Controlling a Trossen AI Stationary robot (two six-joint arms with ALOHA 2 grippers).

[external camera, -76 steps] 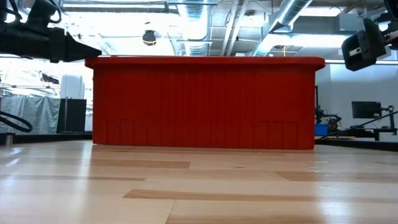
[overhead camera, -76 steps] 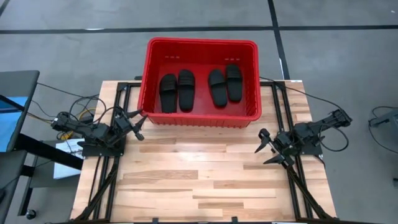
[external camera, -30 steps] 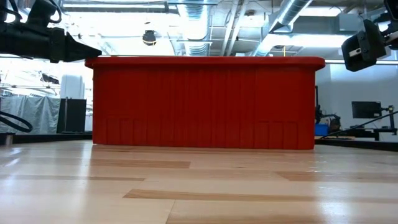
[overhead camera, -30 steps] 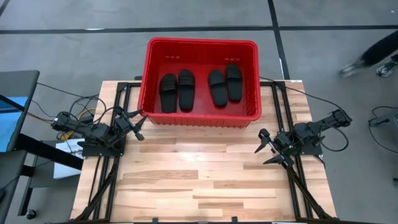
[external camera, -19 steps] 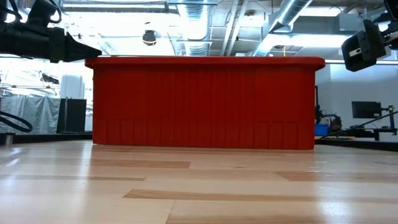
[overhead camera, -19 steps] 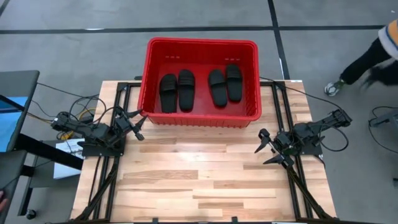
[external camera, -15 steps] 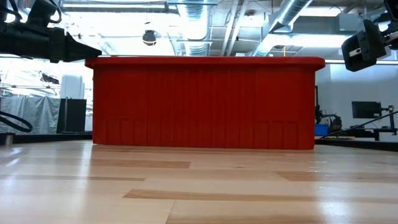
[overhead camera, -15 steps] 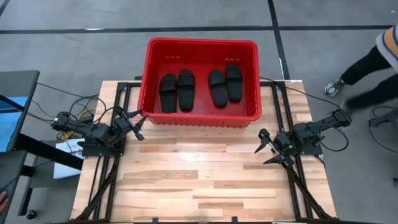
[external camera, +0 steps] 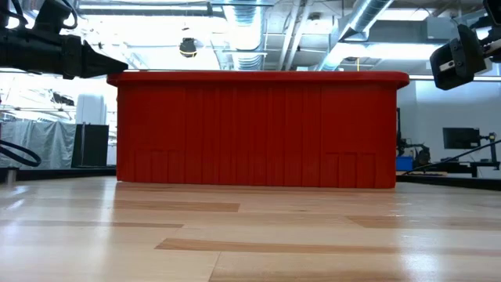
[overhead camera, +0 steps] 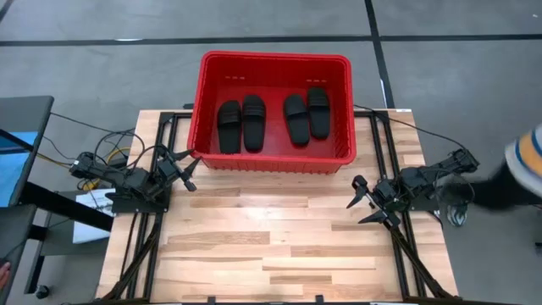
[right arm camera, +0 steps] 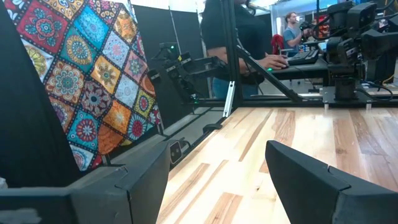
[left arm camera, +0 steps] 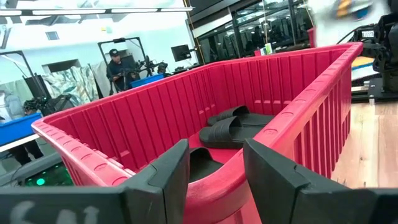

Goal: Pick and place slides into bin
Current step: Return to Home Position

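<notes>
High cam: overhead, straight down, covers the whole table (overhead camera: 271, 254) and the floor (overhead camera: 102, 68) around it. Low cam: tabletop height, level, close on the long wall of the bin (external camera: 258, 129), room (external camera: 55, 133) behind. Left wrist cam: past the left gripper (left arm camera: 214, 149), tight on a bin corner, sees inside. Right wrist cam: past the right gripper (right arm camera: 217, 149), low across the table boards. Bin shared by high, low, left wrist.

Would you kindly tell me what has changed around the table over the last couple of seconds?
Only a person moved: walking past on the right, from level with the bin to beside the right arm. The four slides in it, the open left gripper and the open right gripper stayed put.
</notes>
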